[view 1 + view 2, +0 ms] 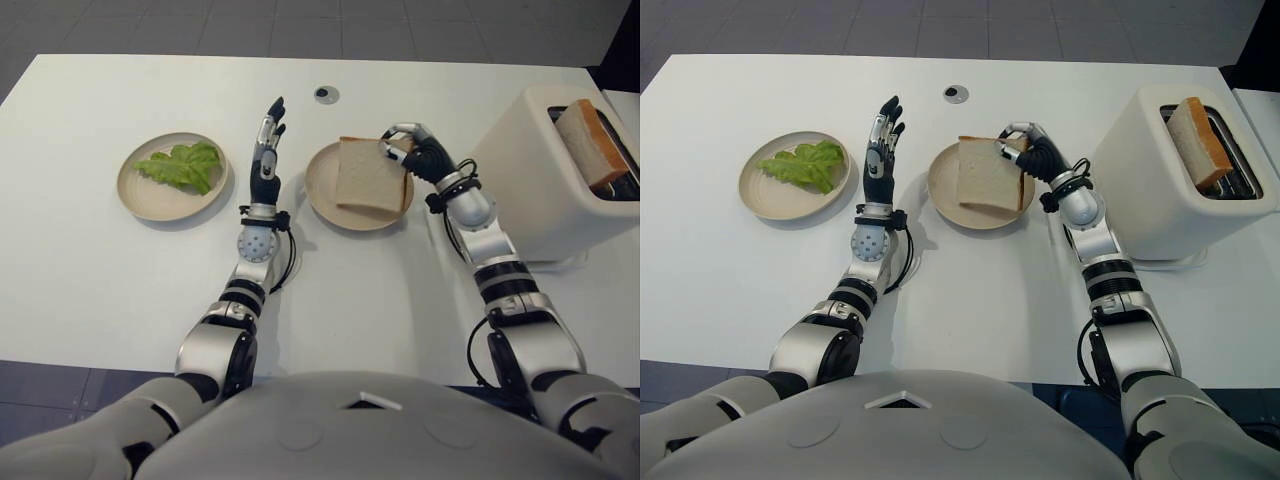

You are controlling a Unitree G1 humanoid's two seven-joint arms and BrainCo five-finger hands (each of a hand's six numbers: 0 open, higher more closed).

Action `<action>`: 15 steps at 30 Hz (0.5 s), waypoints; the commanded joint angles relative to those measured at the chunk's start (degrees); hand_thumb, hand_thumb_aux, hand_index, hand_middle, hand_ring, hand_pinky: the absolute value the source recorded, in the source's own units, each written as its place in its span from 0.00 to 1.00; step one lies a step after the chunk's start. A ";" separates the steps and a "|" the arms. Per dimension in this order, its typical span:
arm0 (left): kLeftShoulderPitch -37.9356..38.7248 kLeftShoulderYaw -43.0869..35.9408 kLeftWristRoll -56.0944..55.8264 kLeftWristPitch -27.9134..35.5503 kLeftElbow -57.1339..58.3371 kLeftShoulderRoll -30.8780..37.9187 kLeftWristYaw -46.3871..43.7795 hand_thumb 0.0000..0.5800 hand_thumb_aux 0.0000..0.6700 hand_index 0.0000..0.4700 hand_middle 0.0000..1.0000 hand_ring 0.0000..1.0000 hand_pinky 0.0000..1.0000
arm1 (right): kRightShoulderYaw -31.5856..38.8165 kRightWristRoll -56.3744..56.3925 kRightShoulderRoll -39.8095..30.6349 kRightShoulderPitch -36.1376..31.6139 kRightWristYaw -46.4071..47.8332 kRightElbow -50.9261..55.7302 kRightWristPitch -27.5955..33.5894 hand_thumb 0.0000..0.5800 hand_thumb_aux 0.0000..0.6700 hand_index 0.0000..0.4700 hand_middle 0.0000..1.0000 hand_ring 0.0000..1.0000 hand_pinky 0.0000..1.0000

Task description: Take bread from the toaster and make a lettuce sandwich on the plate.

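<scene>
**Q:** State of the right hand (420,155)?

**A:** Fingers are curled and closed on the far right corner of the bread slice (368,175). The hand sits over the right rim of the centre plate (318,185), between that plate and the toaster (530,180).

**Q:** Position of the bread slice?

**A:** It lies on the centre plate, covering most of the plate's right half. The plate stands about midway between the table's (100,280) left and right edges, nearer the far edge than the near one.

**Q:** State of the left hand (266,150)?

**A:** Fingers are apart and extended, pointing toward the far edge. It holds nothing. It stands between the two plates and touches neither.

**Q:** Lettuce?

**A:** The lettuce (185,165) lies on the left plate (140,195), toward the table's left edge and level with the centre plate.

**Q:** Toaster?

**A:** It stands at the table's right edge. A second slice (590,140) stands upright in its slot, the top protruding.

**Q:** Other items?

**A:** A round cap (326,95) is set in the table near the far edge, beyond the centre plate.
</scene>
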 commanded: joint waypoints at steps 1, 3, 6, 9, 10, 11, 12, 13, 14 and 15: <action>2.22 -1.39 2.30 -0.27 1.08 0.91 -0.37 0.00 0.00 0.00 0.00 0.00 0.00 | 3.00 -0.97 -2.84 3.65 7.53 -3.32 -0.67 1.00 1.00 1.00 1.00 1.00 1.00; 1.75 -1.65 3.84 -0.01 -0.69 1.95 0.66 0.00 0.00 0.00 0.00 0.00 0.00 | 3.00 -1.48 -3.29 4.17 8.28 -3.71 -0.56 1.00 1.00 1.00 1.00 1.00 1.00; 2.92 -1.39 11.32 2.11 -7.85 5.96 5.55 0.00 0.00 0.00 0.00 0.00 0.00 | 2.35 -4.14 -2.30 3.55 4.35 -2.88 -0.58 1.00 1.00 1.00 0.98 0.98 0.98; 7.62 0.40 21.23 7.08 -19.19 11.17 11.36 0.00 0.00 0.00 0.00 0.00 0.00 | 2.24 -10.24 -2.70 4.41 -3.21 -5.24 -2.58 0.82 0.58 0.58 0.14 0.14 0.14; 9.33 1.37 24.06 9.55 -22.99 12.78 13.31 0.00 0.00 0.00 0.00 0.00 0.00 | 2.43 -12.17 -3.01 4.98 -4.95 -6.88 -3.26 0.47 0.27 0.27 0.00 0.00 0.00; 11.18 2.80 27.59 13.18 -27.19 14.81 15.52 0.00 0.00 0.00 0.00 0.00 0.00 | 2.54 -14.18 -3.20 6.06 -6.49 -9.61 -3.59 0.00 0.00 0.00 0.00 0.00 0.00; 12.95 4.45 31.24 17.03 -30.96 16.97 17.87 0.00 0.00 0.00 0.00 0.00 0.00 | 2.80 -15.77 -3.27 7.14 -7.37 -12.37 -3.88 0.00 0.00 0.00 0.00 0.00 0.00; 14.71 6.21 34.83 21.37 -34.25 19.15 20.18 0.00 0.00 0.00 0.00 0.00 0.00 | 3.22 -16.85 -3.15 8.22 -7.57 -15.16 -3.88 0.00 0.00 0.00 0.00 0.00 0.00; 16.38 7.86 38.18 25.66 -36.79 21.21 22.29 0.00 0.00 0.00 0.00 0.00 0.00 | 3.81 -17.70 -3.02 9.11 -7.34 -17.48 -3.75 0.00 0.00 0.00 0.00 0.00 0.00; 17.77 9.00 40.55 29.44 -38.38 23.07 23.57 0.00 0.00 0.00 0.00 0.00 0.00 | 4.36 -18.73 -2.82 9.65 -7.19 -19.24 -3.39 0.00 0.00 0.00 0.00 0.00 0.00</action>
